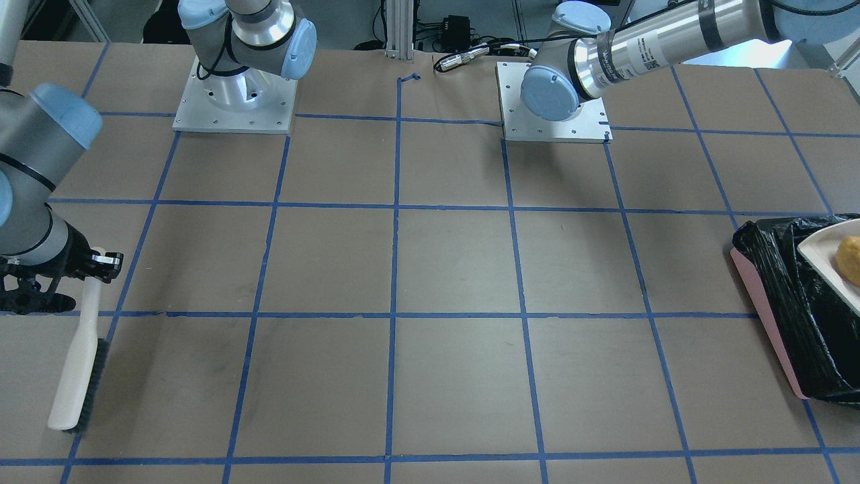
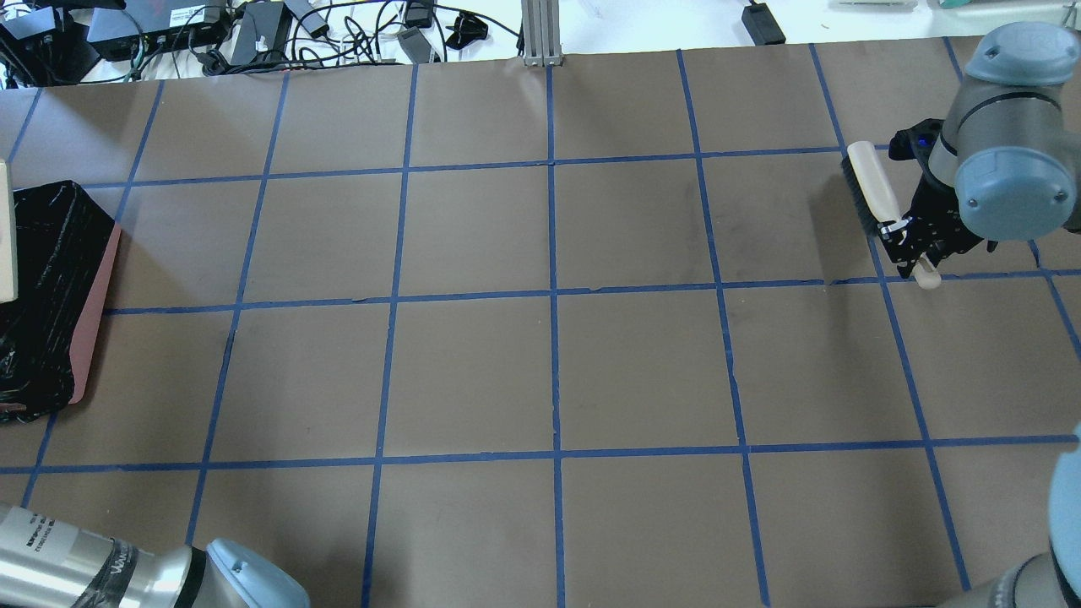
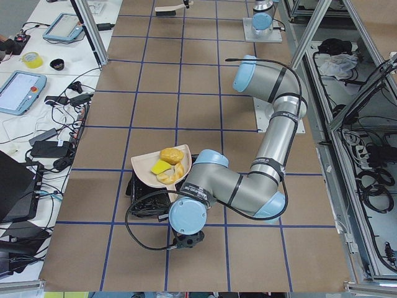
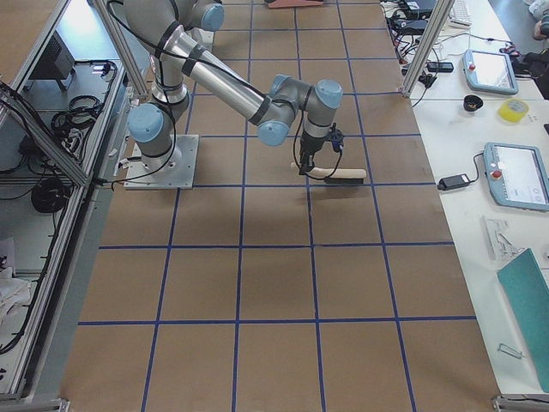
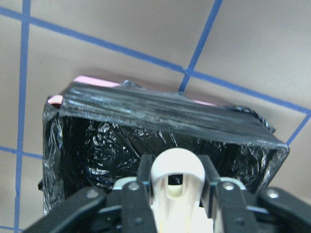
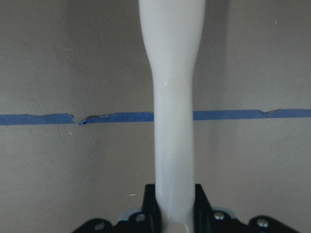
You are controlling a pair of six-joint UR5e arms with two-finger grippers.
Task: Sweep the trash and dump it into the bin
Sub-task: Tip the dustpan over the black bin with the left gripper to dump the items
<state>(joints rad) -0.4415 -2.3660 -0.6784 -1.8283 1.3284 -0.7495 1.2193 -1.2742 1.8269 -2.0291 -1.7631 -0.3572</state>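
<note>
My left gripper (image 5: 177, 180) is shut on the handle of the beige dustpan (image 3: 152, 164) and holds it over the bin (image 3: 144, 200), a pink container lined with a black bag (image 5: 146, 141). The trash lies in the dustpan: the golden-brown roll (image 3: 172, 154), the yellow wedge (image 3: 161, 167) and the tan croissant-like piece (image 3: 174, 176). The front-facing view shows the bin (image 1: 772, 302) and the roll (image 1: 849, 259) at its right edge. My right gripper (image 1: 94, 265) is shut on the white handle of a brush (image 1: 75, 376), whose bristles hang above the table at the far end from the bin.
The brown table (image 2: 549, 355) carries a grid of blue tape. The two arm bases (image 1: 235, 101) stand on plates at the robot's side. Cables and boxes (image 2: 253, 25) lie past the far edge. The bin (image 2: 42, 287) sits at the table's left end.
</note>
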